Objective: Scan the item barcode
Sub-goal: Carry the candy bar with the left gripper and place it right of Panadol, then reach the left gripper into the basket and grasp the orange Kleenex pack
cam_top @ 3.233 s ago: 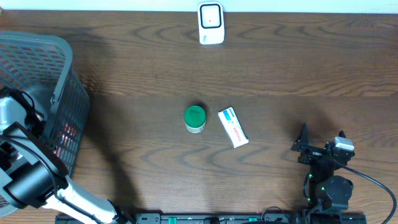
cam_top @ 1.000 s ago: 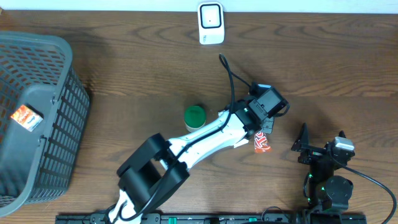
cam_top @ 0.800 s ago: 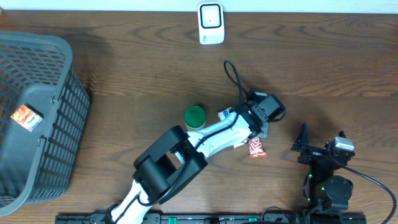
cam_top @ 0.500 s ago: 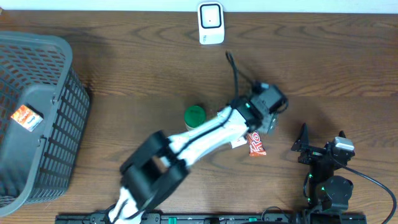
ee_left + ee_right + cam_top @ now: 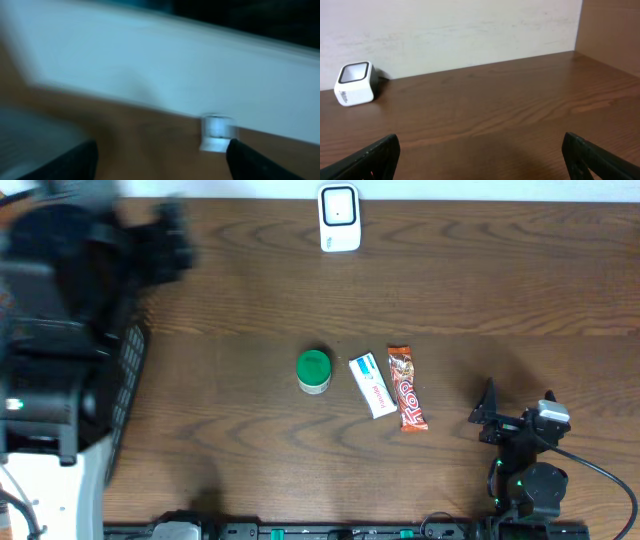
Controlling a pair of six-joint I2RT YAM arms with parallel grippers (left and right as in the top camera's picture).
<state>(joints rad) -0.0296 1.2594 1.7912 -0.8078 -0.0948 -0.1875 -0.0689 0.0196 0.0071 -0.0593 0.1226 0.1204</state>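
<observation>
The three items lie in a short row mid-counter. A green-lidded jar (image 5: 314, 369) is on the left, a white carton (image 5: 373, 385) is in the middle, and a candy bar (image 5: 407, 401) in a red-brown wrapper is on the right. The carton and bar lie just beside each other without touching. Both have their long axes running from the far edge toward the near one, tilted slightly. The barcode scanner (image 5: 339, 218) stands upright at the far edge of the counter, well apart from the row, with bare wood between.

The right gripper (image 5: 485, 155) is parked at the near right corner with its fingers spread wide and nothing between them. It faces the far wall, with the scanner off to its left. It is much the nearer gripper to the candy bar, which lies to its left and a little farther out.

The left gripper (image 5: 162, 157) is also spread apart and empty. Its view is heavily blurred, with only the scanner recognisable against the wall. From overhead the left arm (image 5: 60, 360) is a dark smear over the basket (image 5: 128, 380) at the far left, well away from the row. It hides whatever the basket holds.

Nothing blocks the path from the row to the scanner. Which face carries each barcode cannot be told.
</observation>
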